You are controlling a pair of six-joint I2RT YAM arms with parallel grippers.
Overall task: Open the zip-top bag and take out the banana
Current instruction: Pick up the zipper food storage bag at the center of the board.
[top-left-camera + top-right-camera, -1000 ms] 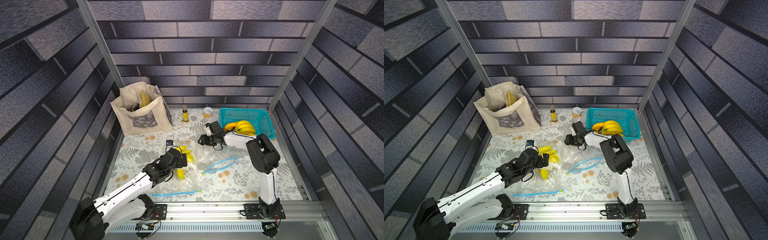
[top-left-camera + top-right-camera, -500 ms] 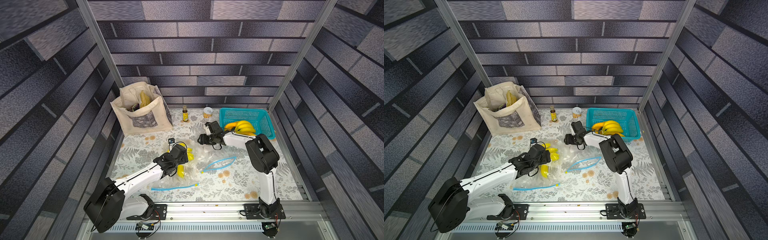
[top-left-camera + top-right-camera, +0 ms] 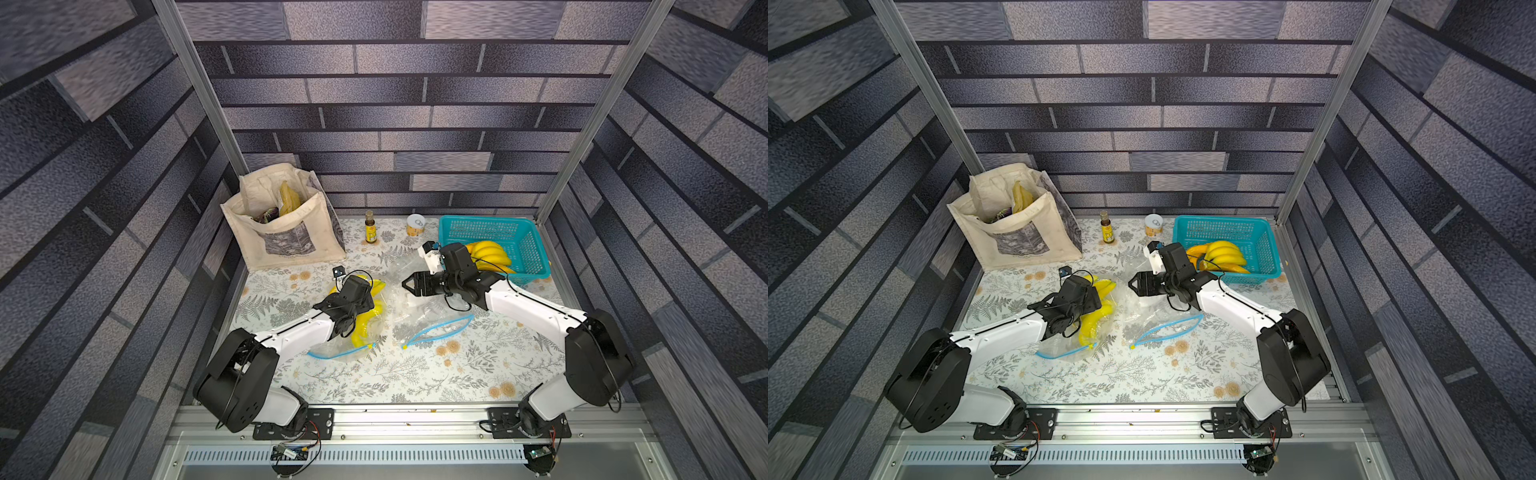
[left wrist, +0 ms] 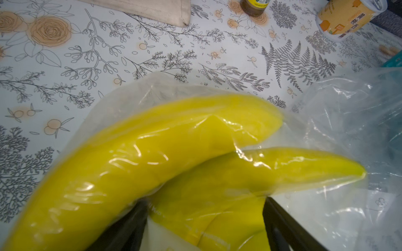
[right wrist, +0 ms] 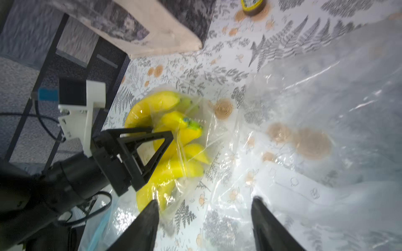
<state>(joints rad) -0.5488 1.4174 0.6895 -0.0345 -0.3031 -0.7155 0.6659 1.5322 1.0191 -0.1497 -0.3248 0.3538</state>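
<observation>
A bunch of yellow banana (image 3: 365,322) (image 3: 1096,322) lies in a clear zip-top bag (image 3: 332,352) with a blue zip, left of centre on the table. My left gripper (image 3: 365,300) reaches in from the left. In the left wrist view its fingers press both sides of the banana (image 4: 174,141) under hazy film, so the left gripper (image 4: 203,206) is shut on it. The right wrist view shows the same left gripper (image 5: 162,132) on the banana (image 5: 174,171). My right gripper (image 3: 409,284) (image 5: 206,201) hovers open to the right of the banana, over a second clear bag (image 3: 436,330).
A cloth tote bag (image 3: 286,224) stands at the back left. A small bottle (image 3: 370,226) and a can (image 3: 416,225) stand at the back middle. A teal basket (image 3: 490,226) with more bananas sits at the back right, just behind my right wrist.
My left gripper has pushed further along the banana, away from its base, and its jaws have narrowed onto it. The bag's zip end shifted slightly. My right gripper rose higher above the table.
</observation>
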